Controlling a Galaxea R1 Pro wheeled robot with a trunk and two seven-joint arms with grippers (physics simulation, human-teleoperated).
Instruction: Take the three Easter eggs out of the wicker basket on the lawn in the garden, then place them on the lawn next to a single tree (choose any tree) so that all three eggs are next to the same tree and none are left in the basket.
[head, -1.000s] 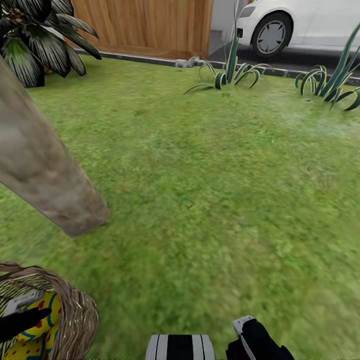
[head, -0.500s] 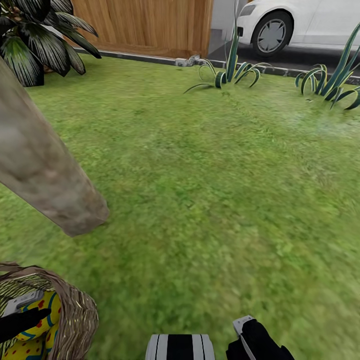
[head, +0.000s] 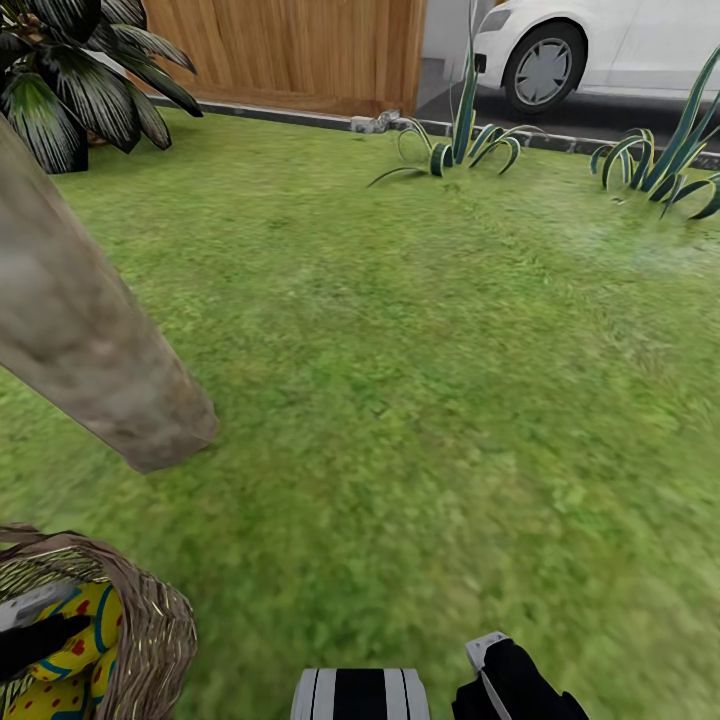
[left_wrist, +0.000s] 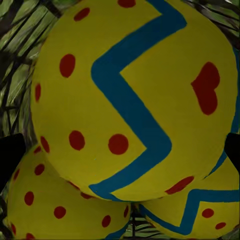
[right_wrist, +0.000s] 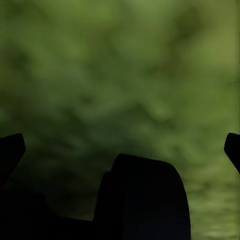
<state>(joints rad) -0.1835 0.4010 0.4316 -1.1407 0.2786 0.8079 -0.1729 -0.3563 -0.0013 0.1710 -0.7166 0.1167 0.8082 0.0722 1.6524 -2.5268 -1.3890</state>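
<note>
The left tool (head: 35, 640) hangs spread wide inside the wicker basket (head: 150, 630), flanking the top Easter egg (left_wrist: 130, 95) (two more beneath). The right tool (right_wrist: 120, 145) hovers released over the lawn (head: 420, 400).

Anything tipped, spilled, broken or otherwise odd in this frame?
Nothing stands out. The wicker basket sits upright on the lawn beside the tree, eggs piled inside, none spilled on the grass. The left claw reaches into the basket.

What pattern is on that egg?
Yellow Easter egg with a blue zigzag band and red dots, clearest in the left wrist view.
</note>
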